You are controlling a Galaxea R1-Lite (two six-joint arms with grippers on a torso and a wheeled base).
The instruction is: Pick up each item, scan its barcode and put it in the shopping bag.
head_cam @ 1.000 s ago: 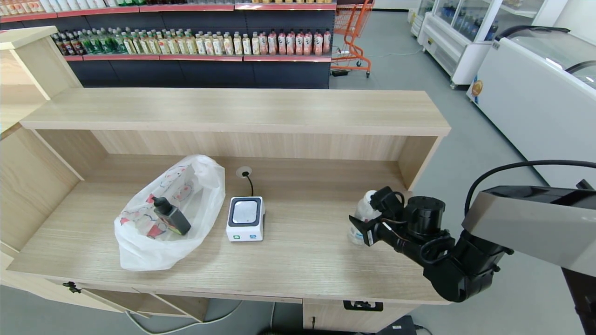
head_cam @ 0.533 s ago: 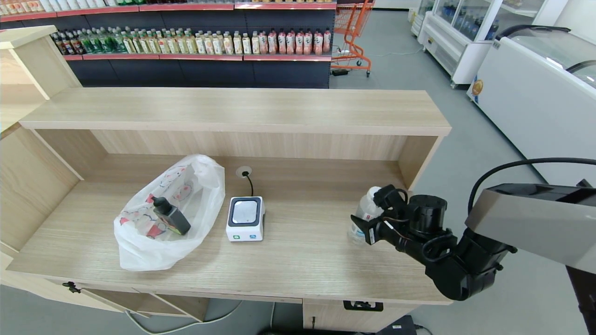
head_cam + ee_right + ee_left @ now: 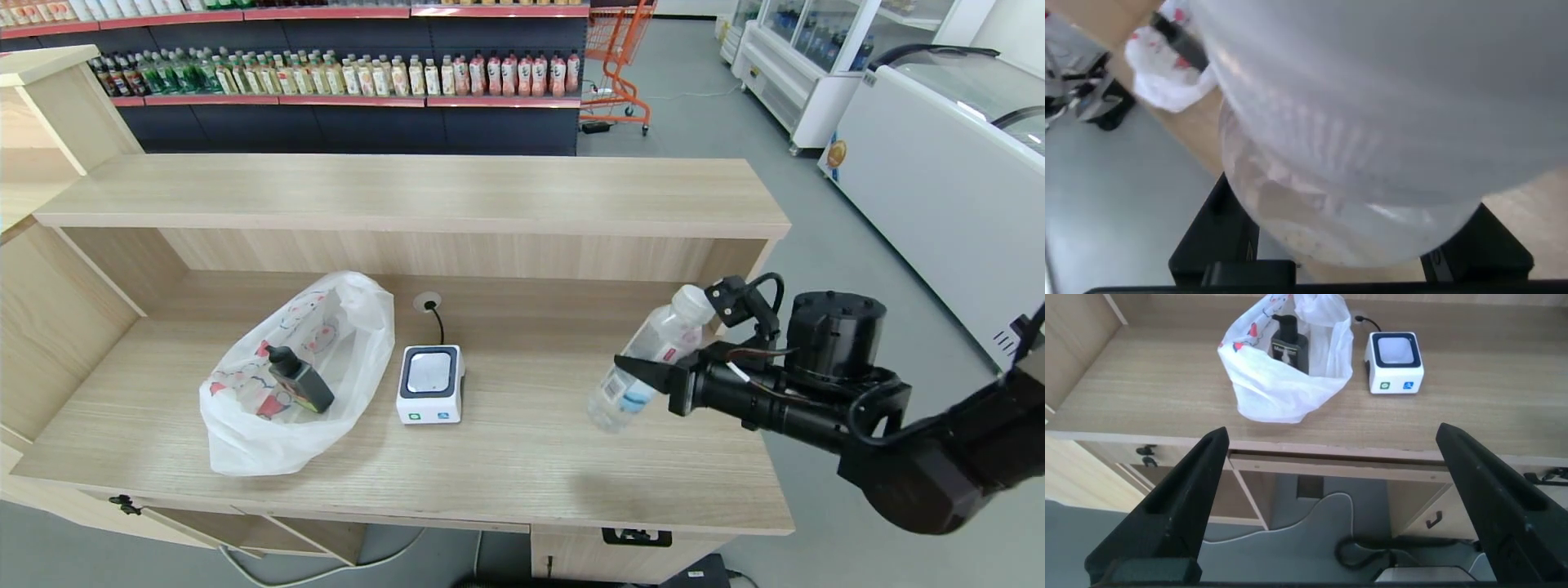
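Observation:
My right gripper (image 3: 657,371) is shut on a clear plastic water bottle (image 3: 645,359), held tilted above the right part of the wooden counter (image 3: 522,457), cap up and away. The bottle (image 3: 1372,147) looms close in the right wrist view. A white barcode scanner (image 3: 430,384) sits mid-counter; it also shows as the scanner (image 3: 1395,363) in the left wrist view. Left of it lies the white shopping bag (image 3: 269,433), open, with a dark pump bottle (image 3: 300,378) inside. My left gripper (image 3: 1335,506) is open, out past the counter's front edge and higher than its top, facing the bag (image 3: 1266,392).
A raised wooden ledge (image 3: 408,192) runs along the back of the counter, with side walls at both ends. Drink shelves (image 3: 343,77), an orange cart (image 3: 620,49) and white freezers (image 3: 939,163) stand beyond.
My right gripper has lifted the water bottle off the counter and tipped it, bottom swinging left toward the scanner. The bag, pump bottle and scanner stay put.

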